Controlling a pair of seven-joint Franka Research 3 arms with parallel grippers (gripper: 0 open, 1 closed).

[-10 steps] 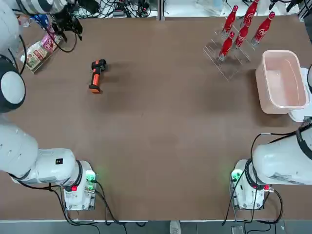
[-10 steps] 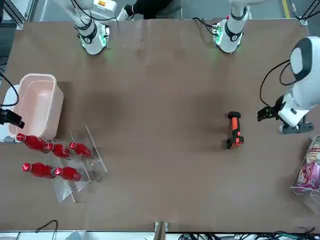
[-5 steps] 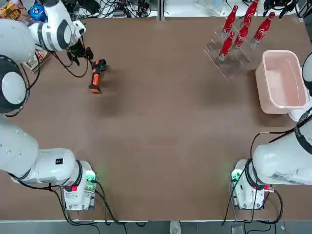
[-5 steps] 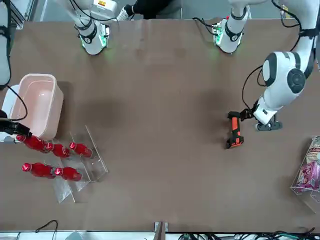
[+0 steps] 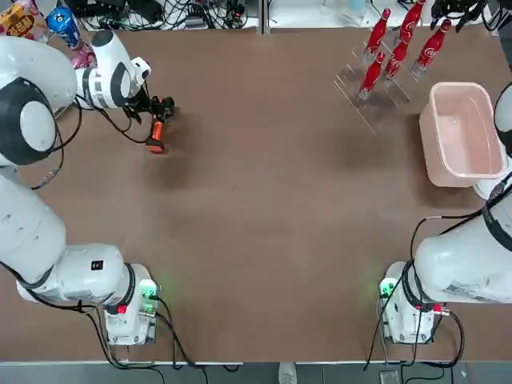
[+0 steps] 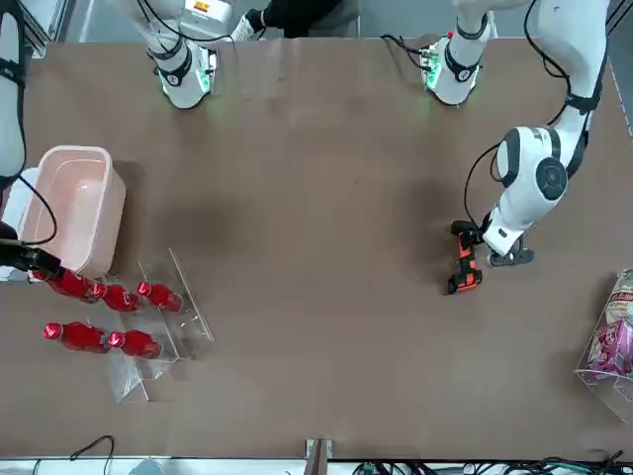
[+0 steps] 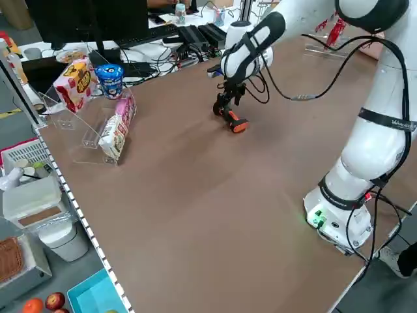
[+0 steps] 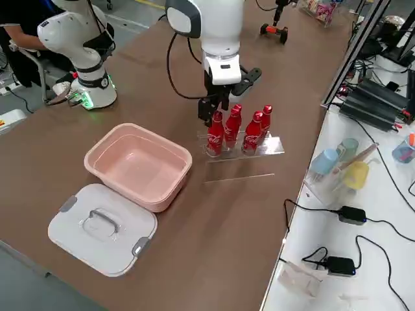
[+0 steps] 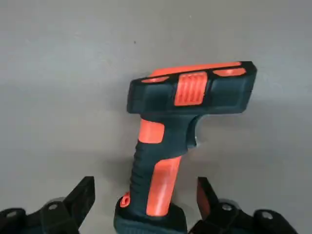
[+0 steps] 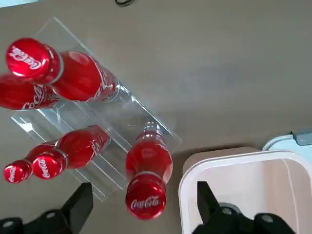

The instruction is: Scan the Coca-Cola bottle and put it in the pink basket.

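left gripper spread wide, handle of the scanner between its fingers, untouched. right gripper also wide open over the coca-cola bottle (upright in the clear rack, just beside the pink basket), empty.

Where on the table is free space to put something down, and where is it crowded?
The wide brown middle of the table is bare, from the scanner across to the bottle rack. It is crowded at the far right corner: rack, pink basket, white lid.
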